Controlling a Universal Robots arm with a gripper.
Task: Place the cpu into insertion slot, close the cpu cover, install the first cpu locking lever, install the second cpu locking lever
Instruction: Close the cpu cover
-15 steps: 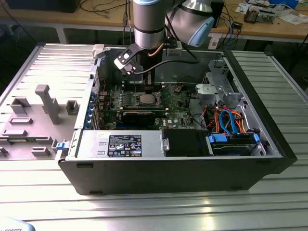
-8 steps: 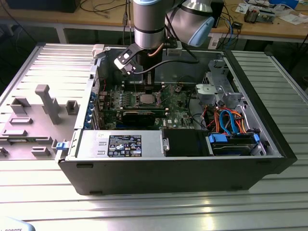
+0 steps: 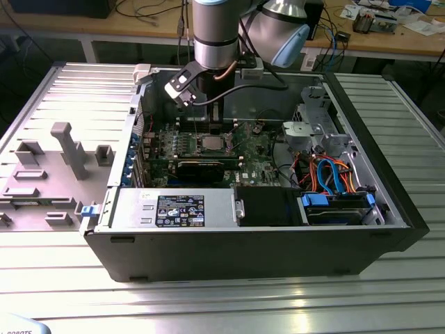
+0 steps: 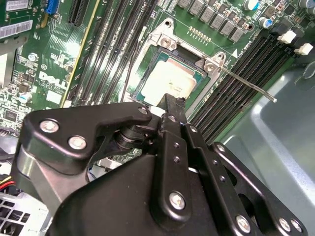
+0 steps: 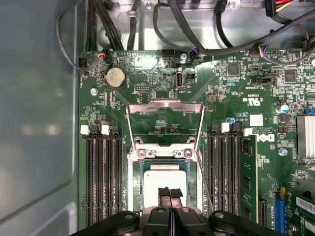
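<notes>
Hovering with its fingers pinched together and empty, the gripper hangs directly over the cpu, already seated flat in the insertion slot, while the cpu cover stands hinged open just beyond the fingertips, toward the coin battery.

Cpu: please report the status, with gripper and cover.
Gripper shut, low over cpu. Cpu lies in insertion slot. Cpu cover open, raised.
</notes>
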